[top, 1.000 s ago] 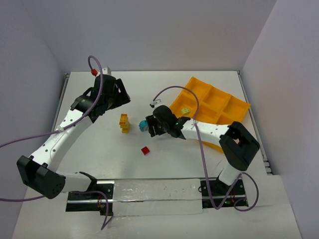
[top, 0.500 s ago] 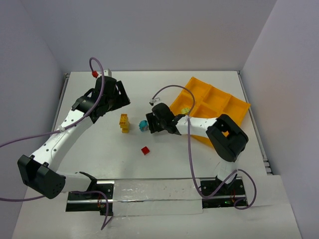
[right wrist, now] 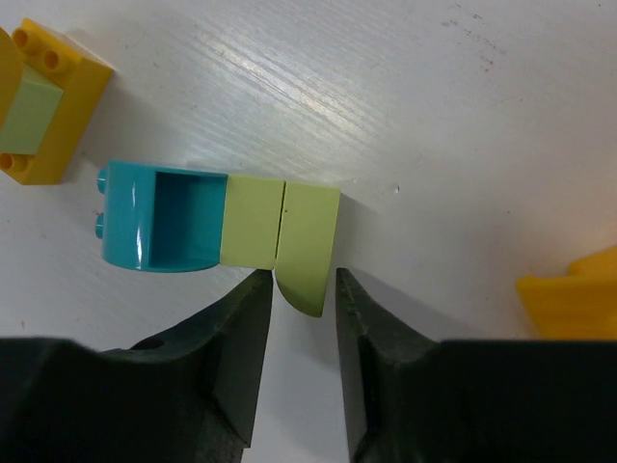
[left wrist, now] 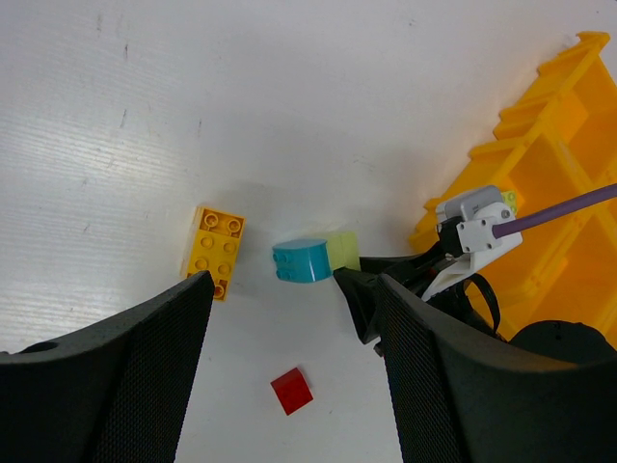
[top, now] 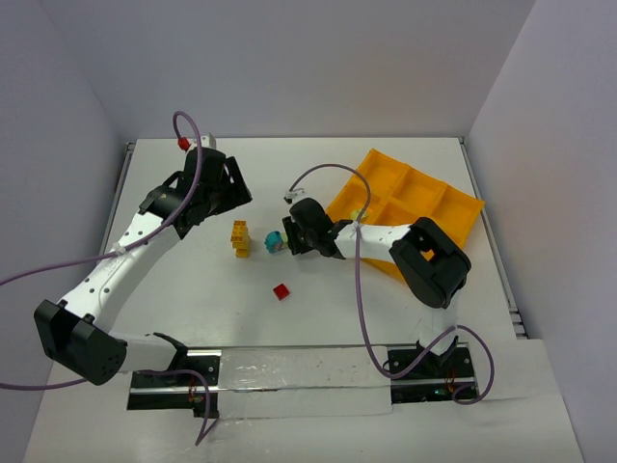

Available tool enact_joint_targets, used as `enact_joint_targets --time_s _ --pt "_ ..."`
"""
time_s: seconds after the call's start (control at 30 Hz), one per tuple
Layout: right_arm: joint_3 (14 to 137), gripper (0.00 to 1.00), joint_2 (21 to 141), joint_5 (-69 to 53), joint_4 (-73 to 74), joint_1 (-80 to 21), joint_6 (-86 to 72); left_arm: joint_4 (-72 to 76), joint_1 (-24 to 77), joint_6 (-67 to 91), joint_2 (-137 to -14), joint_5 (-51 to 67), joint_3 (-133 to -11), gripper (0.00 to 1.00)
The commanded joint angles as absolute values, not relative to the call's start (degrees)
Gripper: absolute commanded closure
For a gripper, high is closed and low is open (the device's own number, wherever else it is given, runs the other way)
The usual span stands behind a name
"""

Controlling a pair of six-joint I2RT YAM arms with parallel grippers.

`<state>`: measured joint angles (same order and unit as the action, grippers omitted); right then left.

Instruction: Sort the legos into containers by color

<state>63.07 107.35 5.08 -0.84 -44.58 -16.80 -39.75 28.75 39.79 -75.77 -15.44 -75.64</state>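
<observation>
Here, the right gripper [right wrist: 299, 285] is low over the tabletop [top: 289, 174], jaws nearly closed & closing around the near end of the green brick [right wrist: 308, 236]. Both fingertips are close to its sides. That brick lies flat, butted against a teal brick [right wrist: 159, 217] on the side away from the tray [top: 439, 203].

The yellow stack [left wrist: 216, 249] is just beside the teal brick, not touching, w/ a pale green piece in it. The red brick [top: 281, 291] lies alone, nearer the arm bases, well apart from the rest.

The tray is right behind the right gripper. One small green piece [top: 359, 213] is in the compartment nearest it.

The left gripper [left wrist: 291, 289] hangs above the tabletop, jaws wide, nothing in them. Its camera sees the teal/green pair through the gap, w/ the yellow stack off to one side.
</observation>
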Motion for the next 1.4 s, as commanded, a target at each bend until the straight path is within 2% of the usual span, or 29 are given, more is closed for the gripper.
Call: enact_joint_targets --time_s 0.0,0.1,0.33,0.53,1.07,1.3,1.37 --pt "65.57 0.64 108.19 5.27 -3.25 -44.21 -15.73 -39.38 28.48 39.2 -75.59 -15.82 -75.67 0.25" --pt "65.92 0.7 108.19 5.27 -3.16 -44.21 -15.47 -39.46 28.48 39.2 -75.67 -15.82 -75.59 0.25" --pt "65.57 0.76 107.49 5.05 -3.39 -44.21 -15.51 -39.34 28.48 39.38 -75.46 -15.56 -75.33 0.25" --pt "64.94 0.99 106.13 5.19 -2.66 -44.21 -17.11 -39.46 28.48 39.35 -75.43 -15.86 -75.02 0.25" --pt "63.69 1.0 96.55 1.19 2.2 -44.03 -19.1 -41.44 28.39 37.22 -72.74 -17.26 -76.7 0.25" --pt "63.35 1.0 91.34 0.34 6.29 -43.25 -18.23 -37.43 28.23 24.21 -68.8 -15.35 -77.03 0.25" --pt "63.44 1.0 90.2 -0.36 7.69 -42.79 -18.12 -36.42 28.16 20.73 -68.11 -10.65 -77.51 0.24"
